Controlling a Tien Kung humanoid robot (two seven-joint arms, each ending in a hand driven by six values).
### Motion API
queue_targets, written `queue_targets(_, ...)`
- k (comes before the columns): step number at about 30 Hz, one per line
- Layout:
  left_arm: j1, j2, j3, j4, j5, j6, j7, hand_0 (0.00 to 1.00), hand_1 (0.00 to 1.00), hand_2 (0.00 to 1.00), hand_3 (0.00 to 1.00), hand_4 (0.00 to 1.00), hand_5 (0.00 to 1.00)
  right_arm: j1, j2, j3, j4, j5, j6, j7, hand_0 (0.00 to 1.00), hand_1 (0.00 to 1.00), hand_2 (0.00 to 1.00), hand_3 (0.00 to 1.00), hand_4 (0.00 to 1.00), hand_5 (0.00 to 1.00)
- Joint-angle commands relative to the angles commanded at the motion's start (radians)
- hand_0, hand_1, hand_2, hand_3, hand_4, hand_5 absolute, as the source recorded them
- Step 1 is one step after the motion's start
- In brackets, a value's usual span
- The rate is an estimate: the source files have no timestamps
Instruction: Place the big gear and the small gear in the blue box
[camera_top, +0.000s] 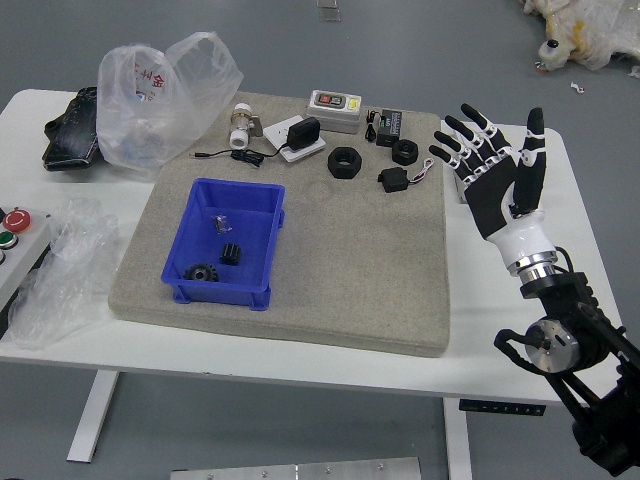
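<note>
My right hand (500, 165) is over the table's right side, off the mat's right edge, fingers spread and holding nothing. The blue box (225, 291) stands on the left part of the mat. Inside it, a round black gear (201, 272) lies near the front left corner, and a smaller black toothed gear (230, 254) sits a little behind it to the right. A small clear piece (221, 224) is also in the box. My left hand is out of view.
Black rings (344, 163), a white-grey box (334, 111), a small black module (393, 179), a black adapter (303, 133) and a white valve (241, 126) line the mat's back. Plastic bags (150, 105) and a button panel (16, 240) lie left.
</note>
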Motion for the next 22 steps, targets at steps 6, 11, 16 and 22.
queue_targets(6, -0.010, 0.000, 0.009, 0.002, -0.005, 0.009, -0.025, 0.666, 0.656, 0.664, 0.727, 0.744, 0.458, -0.003, -0.003, 0.006, 0.016, -0.056, 0.002, -0.086, 0.677, 0.676, 0.679, 0.752, 0.998, 0.998)
queue_targets(11, -0.013, 0.002, 0.018, 0.004, -0.011, 0.023, -0.059, 0.660, 0.647, 0.654, 0.716, 0.745, 0.456, -0.002, -0.006, 0.019, 0.019, -0.079, -0.007, -0.105, 0.638, 0.647, 0.667, 0.717, 0.998, 0.998)
queue_targets(16, -0.013, 0.003, 0.016, 0.003, -0.008, 0.032, -0.074, 0.658, 0.648, 0.652, 0.712, 0.744, 0.453, 0.005, -0.007, 0.026, 0.018, -0.074, -0.013, -0.103, 0.631, 0.641, 0.662, 0.709, 0.998, 0.998)
queue_targets(22, -0.016, 0.002, 0.016, 0.003, -0.009, 0.035, -0.080, 0.658, 0.648, 0.652, 0.712, 0.744, 0.453, 0.008, 0.000, 0.032, -0.010, -0.061, -0.048, -0.085, 0.631, 0.641, 0.662, 0.709, 0.998, 0.998)
